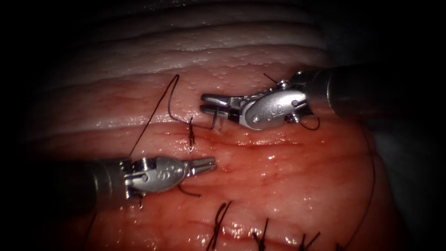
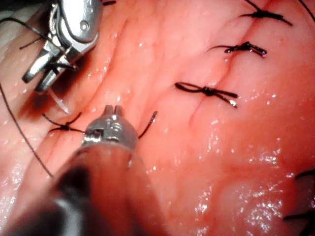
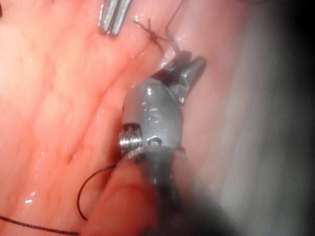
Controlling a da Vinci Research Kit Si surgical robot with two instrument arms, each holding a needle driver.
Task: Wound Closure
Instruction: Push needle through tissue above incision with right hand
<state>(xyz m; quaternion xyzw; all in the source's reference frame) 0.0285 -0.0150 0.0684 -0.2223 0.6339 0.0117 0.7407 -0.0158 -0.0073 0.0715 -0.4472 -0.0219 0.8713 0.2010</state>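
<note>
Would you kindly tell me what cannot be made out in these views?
Needle in the right tool's jaws, endoscope view: too small to tell if its tip is in the tissue.
Thread, endoscope view: passes behind the left tool, which holds nothing, then runs off the lower edge.

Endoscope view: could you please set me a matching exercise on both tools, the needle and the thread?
Things:
1. right tool
2. left tool
3. needle
4. thread

States:
A. holds nothing, jaws shut
B. held in jaws, reaching down to the tissue beside a tied stitch; whether its tip is in the tissue cannot be told
C. grips the needle
D. dark line running left of the needle

Pairs: 1-C, 2-A, 3-B, 4-D
</note>
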